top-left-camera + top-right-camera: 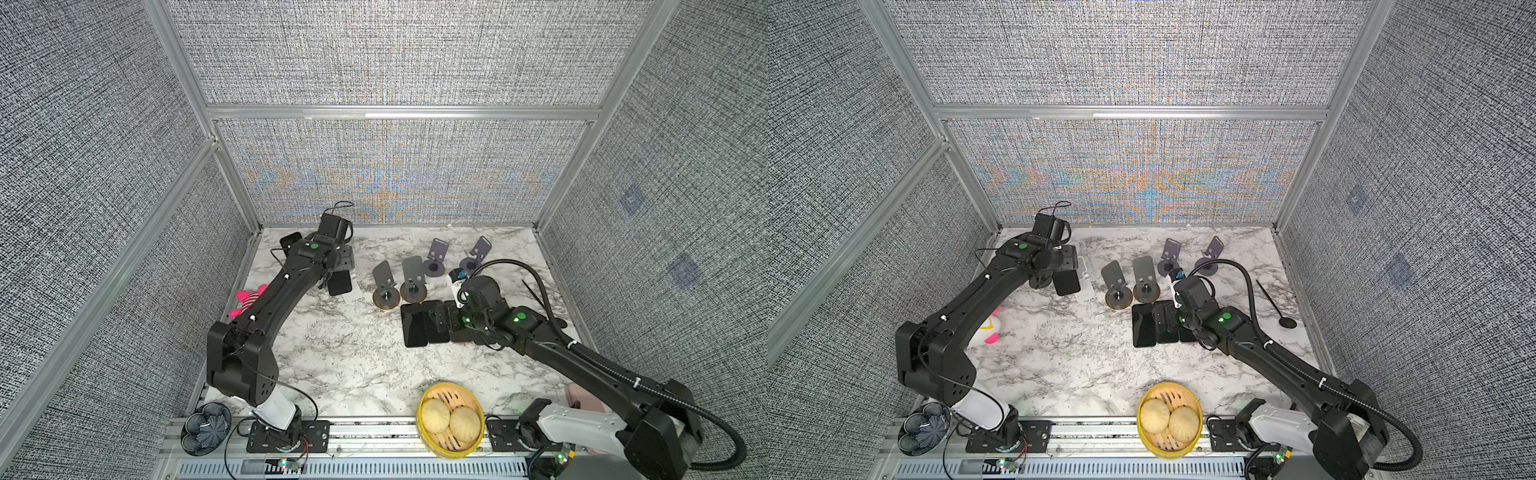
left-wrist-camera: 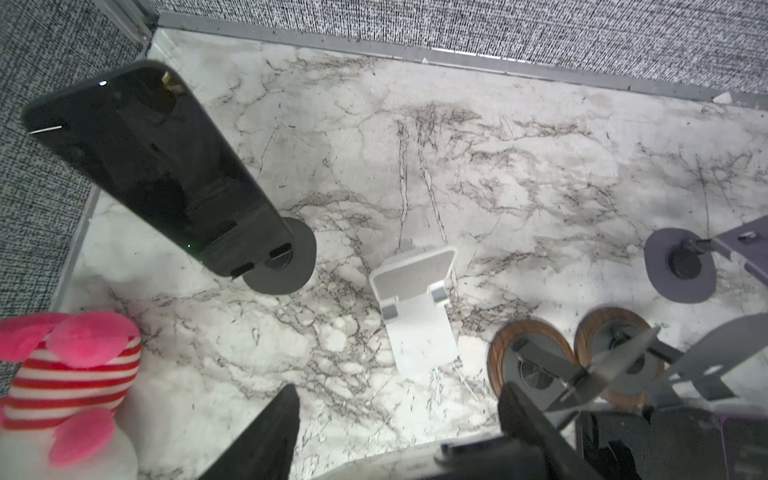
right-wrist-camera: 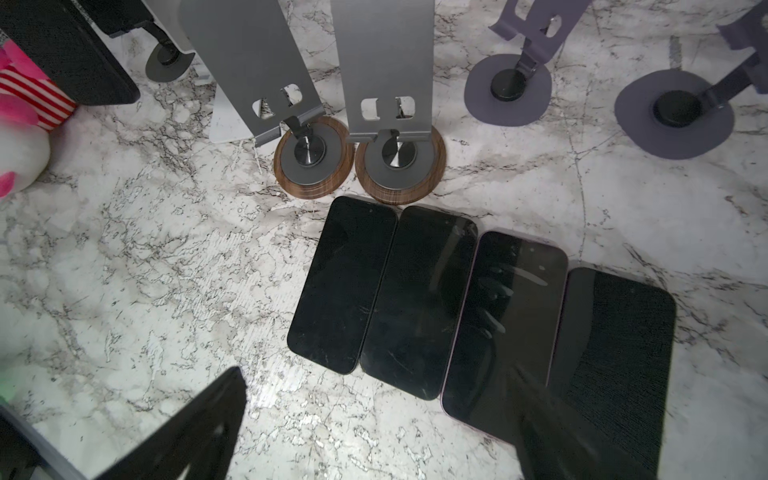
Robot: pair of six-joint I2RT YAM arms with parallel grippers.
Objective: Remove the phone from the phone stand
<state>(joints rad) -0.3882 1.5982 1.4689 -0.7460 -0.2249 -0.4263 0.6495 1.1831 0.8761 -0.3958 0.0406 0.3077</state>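
Note:
My left gripper [image 1: 340, 266] is shut on a black phone [image 1: 340, 283], which hangs just above the empty white phone stand [image 1: 354, 286] at the back left. In the left wrist view the white stand [image 2: 415, 307] lies beyond the fingertips, and the held phone's glossy end [image 2: 374, 461] shows between them. A second black phone [image 2: 158, 166] leans on a dark round-based stand in the back left corner. My right gripper [image 3: 374, 432] hovers open over several black phones [image 3: 345, 282] lying flat in a row on the marble.
Two grey stands on wooden bases [image 1: 384, 286] and two purple stands [image 1: 434, 259] are empty at the back middle. A pink striped plush [image 1: 247, 301] lies by the left wall. A yellow steamer [image 1: 420, 409] with two buns sits at the front. A black spoon [image 1: 1277, 305] lies on the right.

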